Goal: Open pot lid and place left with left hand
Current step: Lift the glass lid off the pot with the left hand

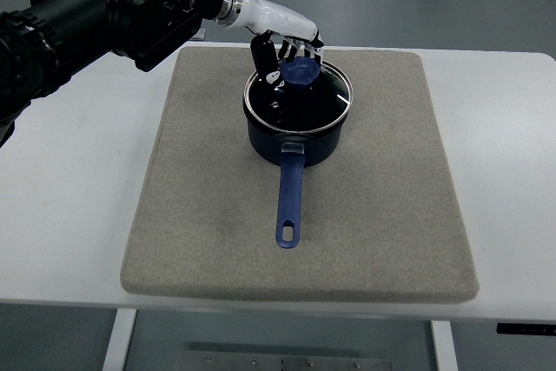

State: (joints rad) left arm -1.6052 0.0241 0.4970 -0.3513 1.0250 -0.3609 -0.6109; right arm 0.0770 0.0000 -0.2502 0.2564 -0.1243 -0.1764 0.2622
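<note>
A dark blue saucepan is sitting on a grey-beige mat in the upper middle of the frame, and the mat is lying on a white table. The pan's long blue handle is pointing down the picture toward the lower edge, ending in a loop with a hole. A glass lid with a metal rim is resting on the pan, appearing level. A blue knob is standing on the lid, toward its upper edge.

The left arm is reaching in from the upper left of the frame, black and bulky, ending in a white wrist and the left hand just above the lid. The dark fingers are curling down around the knob: one is lying to the knob's left, the others are arching over its top and right side. They are closing on the knob, though whether they are gripping it firmly is hard to tell, since the hand is covering the contact.
</note>
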